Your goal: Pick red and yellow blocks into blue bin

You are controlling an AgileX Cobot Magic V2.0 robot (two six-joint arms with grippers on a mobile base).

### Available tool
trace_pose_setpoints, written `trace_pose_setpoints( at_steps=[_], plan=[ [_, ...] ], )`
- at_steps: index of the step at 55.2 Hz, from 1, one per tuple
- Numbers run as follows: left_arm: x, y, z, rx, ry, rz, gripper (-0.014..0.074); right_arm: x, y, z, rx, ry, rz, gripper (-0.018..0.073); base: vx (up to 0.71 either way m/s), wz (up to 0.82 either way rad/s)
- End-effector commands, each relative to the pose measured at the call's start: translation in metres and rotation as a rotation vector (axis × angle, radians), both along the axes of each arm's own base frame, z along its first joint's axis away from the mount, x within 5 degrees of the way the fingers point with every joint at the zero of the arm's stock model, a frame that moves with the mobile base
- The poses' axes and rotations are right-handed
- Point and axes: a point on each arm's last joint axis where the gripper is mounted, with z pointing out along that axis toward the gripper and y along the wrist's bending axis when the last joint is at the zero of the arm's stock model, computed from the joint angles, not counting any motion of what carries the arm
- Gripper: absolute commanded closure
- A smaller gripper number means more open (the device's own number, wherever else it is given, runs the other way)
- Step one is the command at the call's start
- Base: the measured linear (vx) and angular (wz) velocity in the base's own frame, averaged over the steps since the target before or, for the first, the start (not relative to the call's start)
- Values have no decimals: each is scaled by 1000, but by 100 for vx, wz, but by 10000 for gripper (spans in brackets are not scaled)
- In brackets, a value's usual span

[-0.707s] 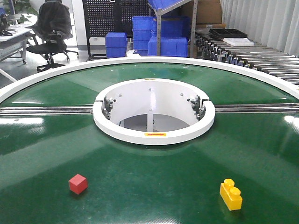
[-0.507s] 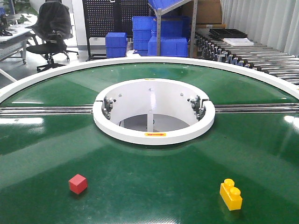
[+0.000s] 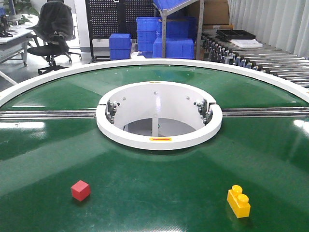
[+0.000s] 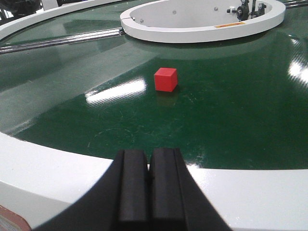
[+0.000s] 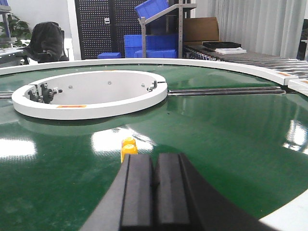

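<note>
Red cube (image 4: 166, 79) sits well ahead of my left gripper (image 4: 148, 159), fingers clenched together; yellow brick (image 5: 128, 147) stands just beyond my right gripper (image 5: 154, 161), also clenched. Blue crates (image 3: 119, 46) stacked far behind.

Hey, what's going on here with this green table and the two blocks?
Nothing is being held yet. The red cube and the yellow brick sit apart on the green table, untouched. The left claw is shut near the table's white rim, pointing toward the cube. The right claw is also shut, with the brick just beyond its tips.
</note>
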Motion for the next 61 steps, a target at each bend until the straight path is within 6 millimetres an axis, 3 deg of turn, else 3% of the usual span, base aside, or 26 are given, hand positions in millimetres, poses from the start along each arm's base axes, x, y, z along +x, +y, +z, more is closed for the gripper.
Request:
trace_pose_setpoints(
  at_steps=[1, 17, 29, 34, 38, 46, 52, 55, 61],
  plan=[
    [1, 1, 16, -7, -130, 15, 594, -1, 0, 6, -17, -85, -1, 566, 0, 0],
    [1, 4, 33, -19, -310, 45, 594, -1, 0, 8, -18, -113, 0, 566, 0, 0],
    [-9, 11, 68, -168, -674, 94, 594, -8, 1, 35, -14, -371, 8, 566, 0, 0],
    [-14, 11, 86, -268, -724, 76, 594, -15, 1, 62, -12, -420, 7, 566, 0, 0],
    [-19, 10, 110, -284, -709, 58, 594, -25, 1, 99, -15, -466, 3, 566, 0, 0],
    [-13, 8, 185, -184, -716, 58, 594, -25, 1, 178, -33, -485, -5, 566, 0, 0],
    [16, 6, 234, -135, -701, 66, 594, 6, 0, 225, -33, -439, -5, 566, 0, 0],
    [42, 3, 253, -132, -658, 67, 594, 28, 0, 240, -32, -406, -4, 566, 0, 0],
    [89, -1, 262, -128, -566, 68, 594, 72, 0, 253, -19, -330, -1, 566, 0, 0]
  ],
)
